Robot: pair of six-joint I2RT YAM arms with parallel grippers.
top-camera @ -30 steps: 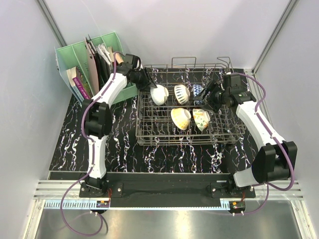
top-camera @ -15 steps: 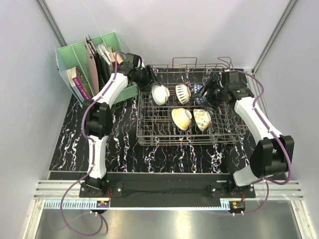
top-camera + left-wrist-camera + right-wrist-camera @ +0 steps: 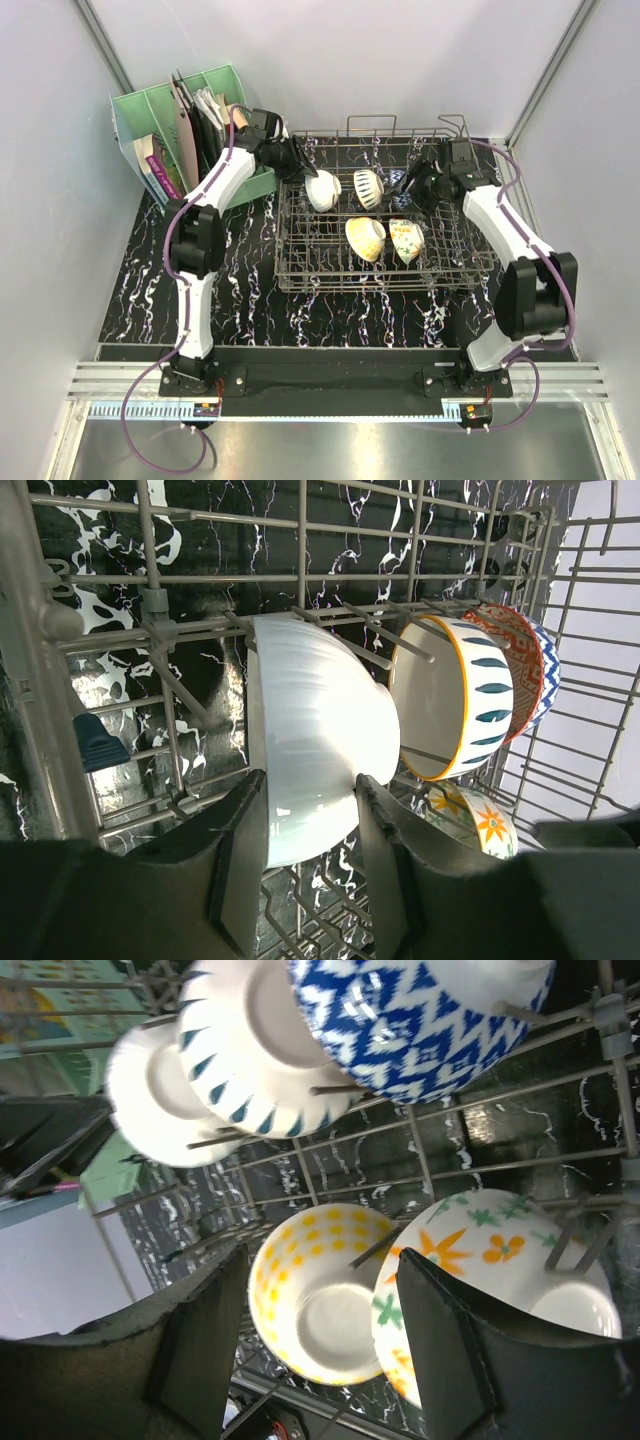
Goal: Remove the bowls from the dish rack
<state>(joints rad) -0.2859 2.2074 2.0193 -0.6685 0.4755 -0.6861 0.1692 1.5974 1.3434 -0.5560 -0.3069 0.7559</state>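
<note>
Left gripper [image 3: 310,785]: at the far-left corner of the dish rack [image 3: 375,284]; fingers [image 3: 240,860] partly closed, one on each side of the cream-white bowl [image 3: 315,750] and seemingly touching it on both faces; I take this as a grip, though the bowl is not lifted.
Left, change: over the last half second it has stayed practically still at that bowl; the bowl sits in the same slot throughout (reads as a steady hold, not a lift).
Right gripper [image 3: 322,1260]: jaws wide apart with nothing between them; over the far-right part of the rack, just beside the blue-and-white bowl [image 3: 397,181].
Right, change: a second ago it sat a little nearer, toward the floral bowl [image 3: 405,240]; it has since swung toward the far side, with the wrist now close to the rack's far rim.
Bowls: all five are in the rack, on edge between tines; far row from left to right is cream-white, striped bowl [image 3: 366,188], blue-and-white; near row is yellow bowl [image 3: 365,238] on the left, floral on the right.
Table [image 3: 250,290]: dark marbled top around the rack; the likely set-down place.
Meaning for task: nothing is unloaded yet; the left arm is settling its bowl in the rack and seems about to let go; the first lift should go straight up off the tines, since the striped bowl sits just beside; the right arm seems to be on its way to the striped bowl.
</note>
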